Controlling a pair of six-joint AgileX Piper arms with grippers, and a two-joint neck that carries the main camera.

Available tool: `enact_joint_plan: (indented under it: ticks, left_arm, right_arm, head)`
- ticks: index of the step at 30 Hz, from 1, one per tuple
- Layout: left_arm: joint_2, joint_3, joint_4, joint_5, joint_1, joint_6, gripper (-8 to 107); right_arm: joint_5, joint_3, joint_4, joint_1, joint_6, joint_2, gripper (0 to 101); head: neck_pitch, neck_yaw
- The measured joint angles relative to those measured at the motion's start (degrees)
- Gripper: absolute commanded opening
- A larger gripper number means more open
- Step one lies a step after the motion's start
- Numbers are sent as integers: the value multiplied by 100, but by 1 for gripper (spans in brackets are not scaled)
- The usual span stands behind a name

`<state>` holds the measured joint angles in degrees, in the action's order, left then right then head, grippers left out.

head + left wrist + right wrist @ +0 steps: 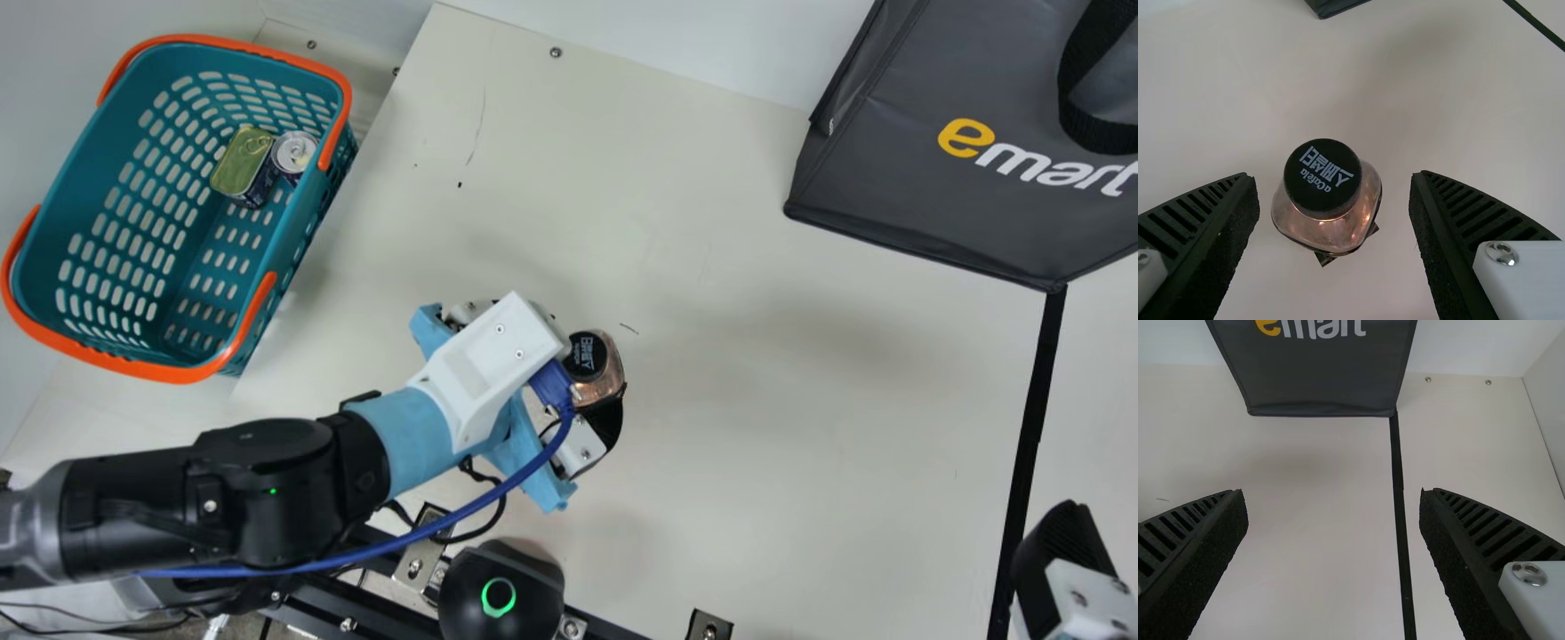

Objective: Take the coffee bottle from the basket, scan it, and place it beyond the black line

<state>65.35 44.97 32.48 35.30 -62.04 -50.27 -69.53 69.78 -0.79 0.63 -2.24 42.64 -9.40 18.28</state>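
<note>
In the main view, a white cover [484,364] on the left arm [258,489] hid a bit of the coffee bottle [609,378]. The edges chopped off some of the big bag [889,191], the black line [1027,453] and the right gripper [1080,569]. In the left wrist view, the cap [1321,177] hid some of the coffee bottle.

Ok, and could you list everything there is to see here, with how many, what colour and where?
Coffee bottle: one, coppery with black cap, between the left tool's fingers
Basket: one, teal and orange, main view's upper left
Rectangular tin: one, gold-topped, in basket
Round can: one, silver-topped, beside tin
Bag: one, dark grey, upper right
Black line: one, below bag
Rounded device: one, black, green ring, bottom edge
Table: one, cream, underneath
Left arm: one, black, lower left
Tools: two, black-fingered, left mid-table, right lower right
</note>
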Motion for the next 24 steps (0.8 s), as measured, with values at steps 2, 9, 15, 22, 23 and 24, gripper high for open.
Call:
enact_joint_plan:
  ticks: [2,9,15,22,23,24]
  left_arm:
    - [22,-40,30,-43,0,-30,90]
    - [99,-129,51,-192,105,-45,90]
    - [170,-145,51,-343,261,16,90]
    - [264,-120,-18,-521,446,142,50]
    - [267,-110,-32,-534,459,180,43]
    - [267,-110,-59,-548,470,195,37]
  right_arm:
    - [0,0,0,0,0,0,91]
    - [0,0,0,0,0,0,91]
    - [0,0,0,0,0,0,91]
    - [0,0,0,0,0,0,91]
    - [0,0,0,0,0,0,91]
    - [0,0,0,0,0,0,91]
  head:
    - [0,0]
    - [0,0]
    - [0,0]
    - [0,0]
    - [0,0]
    - [0,0]
